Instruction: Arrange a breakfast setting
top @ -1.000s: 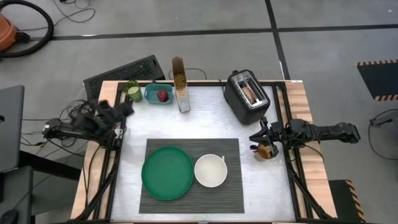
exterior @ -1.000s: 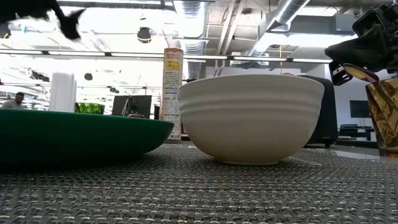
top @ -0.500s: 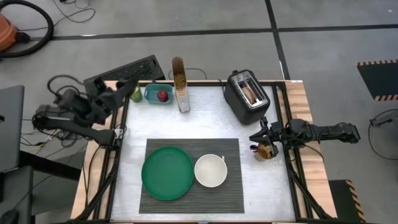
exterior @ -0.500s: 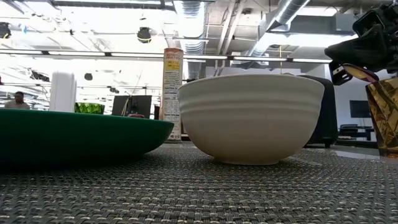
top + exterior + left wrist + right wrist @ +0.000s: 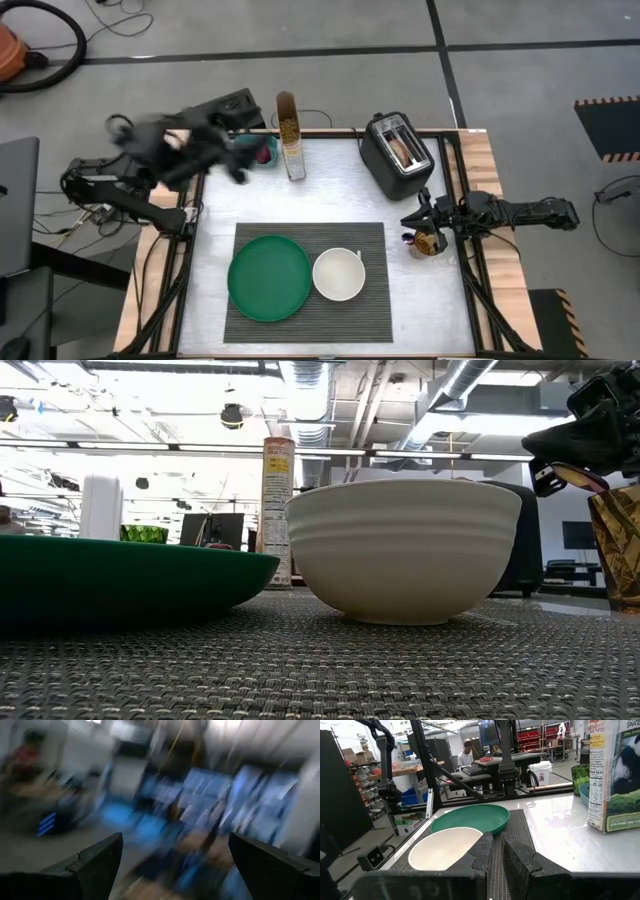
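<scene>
The dark grey ribbed placemat [image 5: 375, 240] lies at the table's near middle. The green plate [image 5: 268, 277] and the white bowl [image 5: 338, 274] stand on it side by side. The red apple [image 5: 264, 152] lies in a teal container [image 5: 252, 150] at the far left. My left gripper [image 5: 236, 165] is blurred beside that container; its fingers stand wide apart [image 5: 175, 870] and hold nothing. My right gripper [image 5: 415, 225] is shut [image 5: 497, 855] over a golden cup [image 5: 430, 244] at the right edge, where a small blue-and-pink spoon [image 5: 407, 238] shows. Something pale brown sits in the toaster's slot [image 5: 402, 150]. My right gripper stands shut just above the golden cup [image 5: 618, 550] and the spoon; whether it touches either, I cannot tell.
A black toaster [image 5: 397, 155] stands at the far right and a tall cereal box [image 5: 290, 135] at the far middle. Bare table lies between the placemat and the far objects. A person shows in the room beyond the table [image 5: 466, 754].
My left arm has risen from the table's left edge and swung toward the far edge and the right, to the teal container with the apple; it is blurred by the motion.
</scene>
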Motion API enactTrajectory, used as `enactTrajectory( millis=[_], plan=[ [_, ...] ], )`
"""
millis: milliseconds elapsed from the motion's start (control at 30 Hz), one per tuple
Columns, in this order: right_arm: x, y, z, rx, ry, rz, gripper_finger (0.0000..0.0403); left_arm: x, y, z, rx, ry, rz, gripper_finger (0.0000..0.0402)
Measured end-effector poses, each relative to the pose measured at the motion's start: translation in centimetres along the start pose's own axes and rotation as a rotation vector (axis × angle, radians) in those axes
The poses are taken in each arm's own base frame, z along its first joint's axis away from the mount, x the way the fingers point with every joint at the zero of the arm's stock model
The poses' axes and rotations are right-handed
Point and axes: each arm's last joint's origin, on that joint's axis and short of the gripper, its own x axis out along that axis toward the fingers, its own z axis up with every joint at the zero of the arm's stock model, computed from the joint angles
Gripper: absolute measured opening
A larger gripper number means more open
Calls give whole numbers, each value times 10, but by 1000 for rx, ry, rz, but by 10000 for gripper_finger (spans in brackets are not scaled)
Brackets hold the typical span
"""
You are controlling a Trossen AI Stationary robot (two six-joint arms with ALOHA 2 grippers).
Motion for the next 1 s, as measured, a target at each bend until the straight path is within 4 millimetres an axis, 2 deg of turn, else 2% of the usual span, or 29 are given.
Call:
enactTrajectory(
  millis=[133,300,500,667,833,1000],
  plan=[
    [0,0,0,0,0,0,68,8,0,-40,136,276,313,350],
    [0,0,0,1,0,0,68,11,-2,-102,35,463,531,350],
    [0,0,0,22,0,1,68,20,-23,-176,108,641,622,350],
    [0,0,0,269,1,3,68,30,-41,-230,185,714,658,350],
    [0,0,0,567,0,3,68,38,-47,-273,240,747,700,350],
    [0,0,0,630,0,3,68,50,-51,-307,222,673,739,350]
  ],
)
